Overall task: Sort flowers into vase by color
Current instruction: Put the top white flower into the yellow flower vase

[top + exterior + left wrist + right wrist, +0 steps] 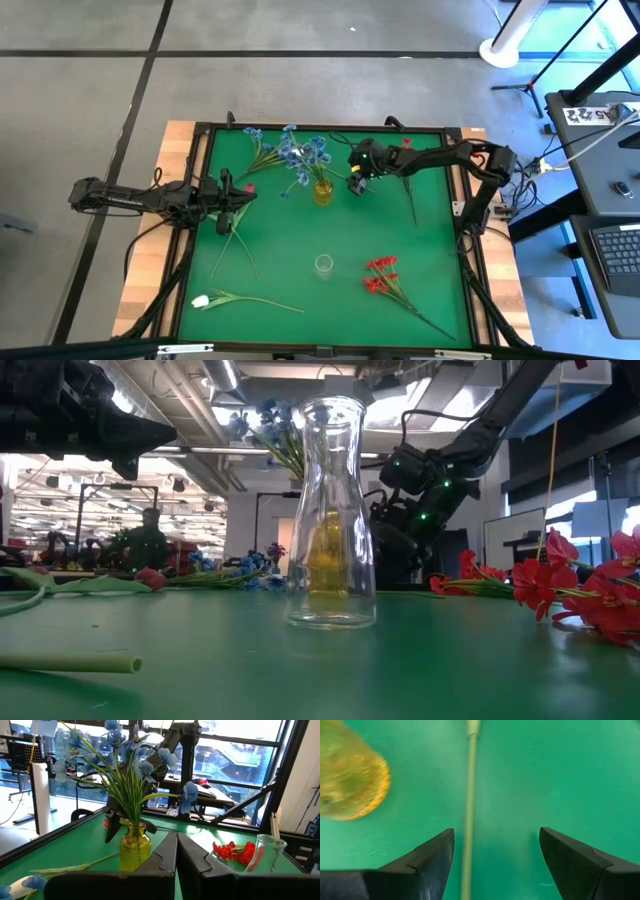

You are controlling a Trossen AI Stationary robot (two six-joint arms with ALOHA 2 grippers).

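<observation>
A yellow vase point(322, 191) holds blue sprays point(305, 155); another blue spray point(256, 145) lies on the mat behind it. A clear vase point(323, 264) stands nearer and holds nothing. Red sprays point(385, 280) lie to its right, and one red spray point(406, 150) lies under the right arm. A white bud point(200, 300) lies at the near left, a dark pink bud point(150, 577) by the left gripper. My left gripper point(240, 196) is shut, level, left of the yellow vase point(134, 851). My right gripper point(357, 186) is open beside that vase, pointing down over a pale stem point(468, 815).
A black frame point(200, 200) rims the green mat. Loose stems point(232, 240) lie below the left gripper. A cut stem end point(70, 662) lies close to the low camera. Bare mat point(290, 235) shows between the two vases.
</observation>
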